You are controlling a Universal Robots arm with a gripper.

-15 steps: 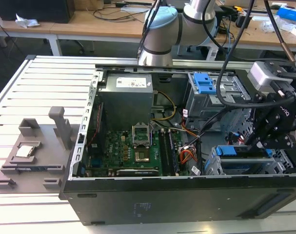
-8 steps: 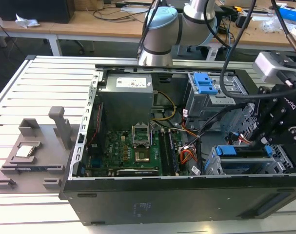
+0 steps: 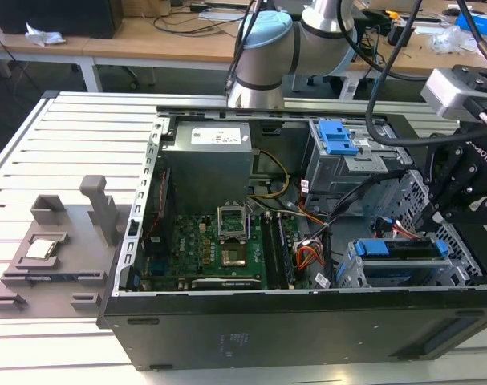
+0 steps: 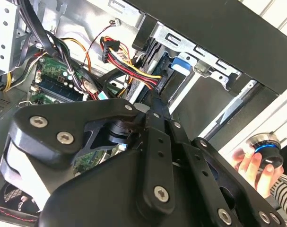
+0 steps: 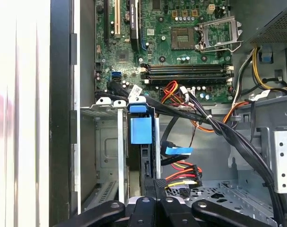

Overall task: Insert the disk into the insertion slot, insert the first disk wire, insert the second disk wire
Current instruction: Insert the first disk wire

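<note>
Silver-grey perforated drive cage (image 3: 362, 277), at the exterior view's right inside the open computer case (image 3: 227, 341), already held the hard drive (image 3: 395, 249) in its blue frame. The gripper (image 5: 154, 185) stood at the drive's end, its jaws pinched almost together on the black power connector (image 4: 158, 80) of the red, yellow and black wires (image 4: 129, 64), which sat right against the drive's edge.

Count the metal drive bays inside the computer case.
2: the tall bay with the blue latch, and the low cage holding the disk beside the gripper. The gripper may hide more.
</note>
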